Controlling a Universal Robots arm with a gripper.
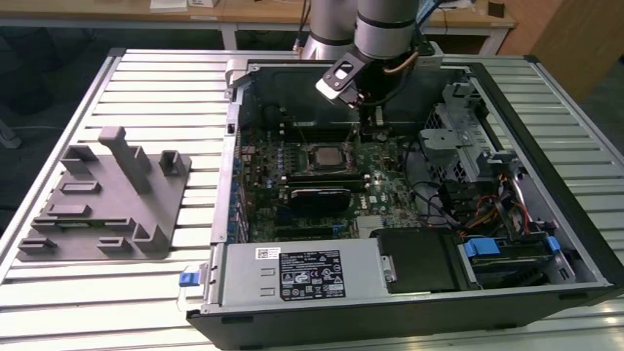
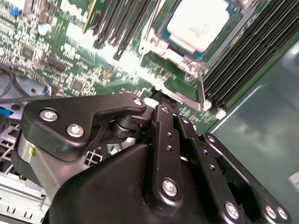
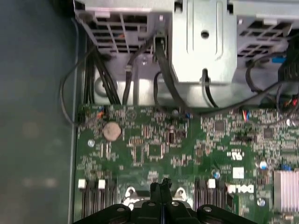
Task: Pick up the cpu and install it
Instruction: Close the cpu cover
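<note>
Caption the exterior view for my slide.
Gripper hangs inside the open computer case, just beside the cpu lying on the motherboard.

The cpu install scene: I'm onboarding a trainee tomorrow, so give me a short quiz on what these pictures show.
1. True or false: the cpu sits in the socket frame on the motherboard.
2. In the exterior view, the tool is above: A) the slatted table; B) the motherboard, beside the cpu; C) the power supply.
3. Fill in: the grey block with upright posts stands outside the computer case, on the exterior view's ____.
Key: 1 true; 2 B; 3 left.
</note>
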